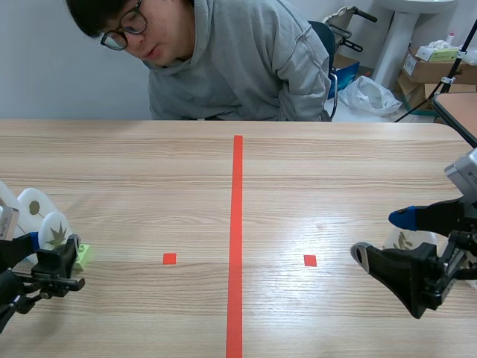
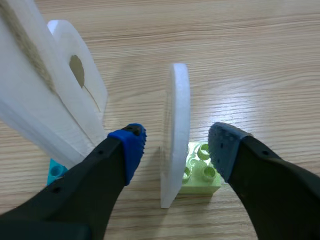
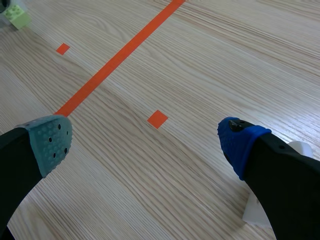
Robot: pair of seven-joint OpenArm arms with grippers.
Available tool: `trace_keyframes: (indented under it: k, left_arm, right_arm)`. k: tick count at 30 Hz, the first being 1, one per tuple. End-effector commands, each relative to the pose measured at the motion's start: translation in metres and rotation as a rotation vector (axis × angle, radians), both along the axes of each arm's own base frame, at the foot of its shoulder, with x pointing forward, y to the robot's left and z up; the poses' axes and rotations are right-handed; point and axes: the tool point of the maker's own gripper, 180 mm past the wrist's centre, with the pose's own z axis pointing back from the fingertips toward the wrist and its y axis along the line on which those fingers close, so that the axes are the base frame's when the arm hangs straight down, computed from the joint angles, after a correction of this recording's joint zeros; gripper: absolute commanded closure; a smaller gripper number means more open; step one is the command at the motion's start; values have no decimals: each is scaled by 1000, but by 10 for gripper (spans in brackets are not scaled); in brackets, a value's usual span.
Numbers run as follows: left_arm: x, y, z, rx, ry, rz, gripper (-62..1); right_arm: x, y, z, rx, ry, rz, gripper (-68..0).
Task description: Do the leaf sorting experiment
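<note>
- Scene view: your left arm lies low at the near left corner of the counter. Its tool points toward the middle, around a white leaf disc that stands on edge in a green brick.
- A second leaf disc stands just behind the first.
- Your right arm comes in low from the right, with the right tool spread wide and aimed at the red centre line. A white leaf piece sits close behind its fingers.
- A person in a grey hoodie leans over the far edge.
- Left wrist view: the left tool is spread. The disc stands edge-on between the pads, with a gap on each side, so nothing is pinched.
- The green brick holds the disc's foot. A blue brick and taller white leaf pieces stand beside the blue finger.
- Right wrist view: the right tool is spread over bare counter, holding nothing, with a red square ahead between the fingers. A white piece shows beside the blue finger.
</note>
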Motion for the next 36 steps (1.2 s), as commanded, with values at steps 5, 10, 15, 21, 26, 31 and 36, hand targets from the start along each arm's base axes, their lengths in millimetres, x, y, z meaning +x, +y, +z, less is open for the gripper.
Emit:
trace_keyframes:
  k: [5, 10, 15, 21, 26, 31, 36]
  left_arm:
    - [6, 0, 10, -1, -40, -6, -435]
    - [6, 0, 13, -2, -55, -7, -435]
    - [9, -6, 27, 2, -94, -28, -435]
    - [9, -20, 61, 19, -175, -79, -435]
    - [7, -32, 88, 33, -237, -117, -436]
    - [3, -46, 115, 40, -294, -175, -442]
    - [-6, -69, 138, 15, -317, -307, -482]
  right_arm:
    - [7, 2, 14, 23, -44, 6, -600]
    - [7, 2, 14, 22, -44, 6, -600]
    - [7, 2, 14, 22, -44, 6, -600]
    - [7, 2, 14, 22, -44, 6, -600]
    - [7, 2, 14, 22, -44, 6, -600]
    - [7, 2, 14, 22, -43, 6, -600]
    - [7, 2, 14, 22, -43, 6, -600]
